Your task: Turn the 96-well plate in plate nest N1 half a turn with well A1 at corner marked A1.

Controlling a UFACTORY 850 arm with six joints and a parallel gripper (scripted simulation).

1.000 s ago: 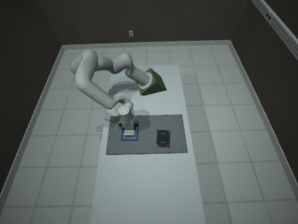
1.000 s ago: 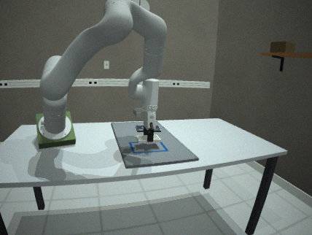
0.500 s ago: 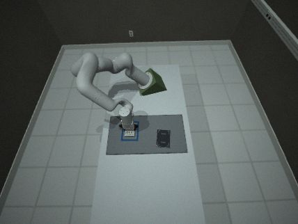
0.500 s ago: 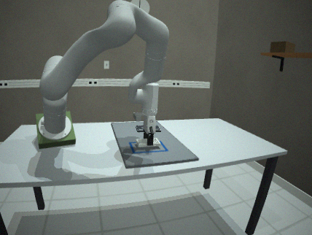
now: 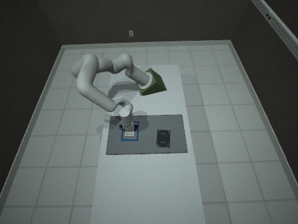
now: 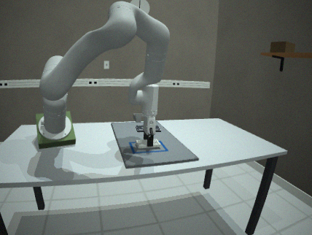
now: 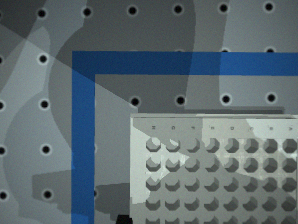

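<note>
The pale, rectangular 96-well plate (image 7: 215, 170) with its grid of faceted wells is clamped between the fingers of the dark two-finger gripper (image 6: 149, 140), which stand wide across it. In the exterior view the plate (image 6: 148, 144) sits low over the blue-outlined rectangle (image 6: 149, 148) on the grey perforated mat (image 6: 153, 144); whether it touches the mat or hangs just above it cannot be told. In the wrist view the plate's visible corner lies inside the blue border (image 7: 83, 135), with a band of mat between its edges and the blue on two sides — square to the frame, not skewed. That visible corner looks square, not cut off, so the A1 corner appears to be elsewhere; no A1 marking is legible in any view.

Well apart on the same mat lies a dark rectangular fixture (image 5: 163, 138), seen from above. It may be a nest; its label cannot be read.

The white six-joint arm (image 6: 95, 47) reaches from its green base block (image 6: 55, 136) and comes straight down over the plate.

The risks from here are mostly in the release. If the plate is let go while one edge rides on a locator or the frame, it would likely settle tilted instead of flat. If the half turn is incomplete or overdone, the cut-off corner would miss its marked corner. A grip this wide leaves little margin — an uneven opening could drag the plate sideways.
</note>
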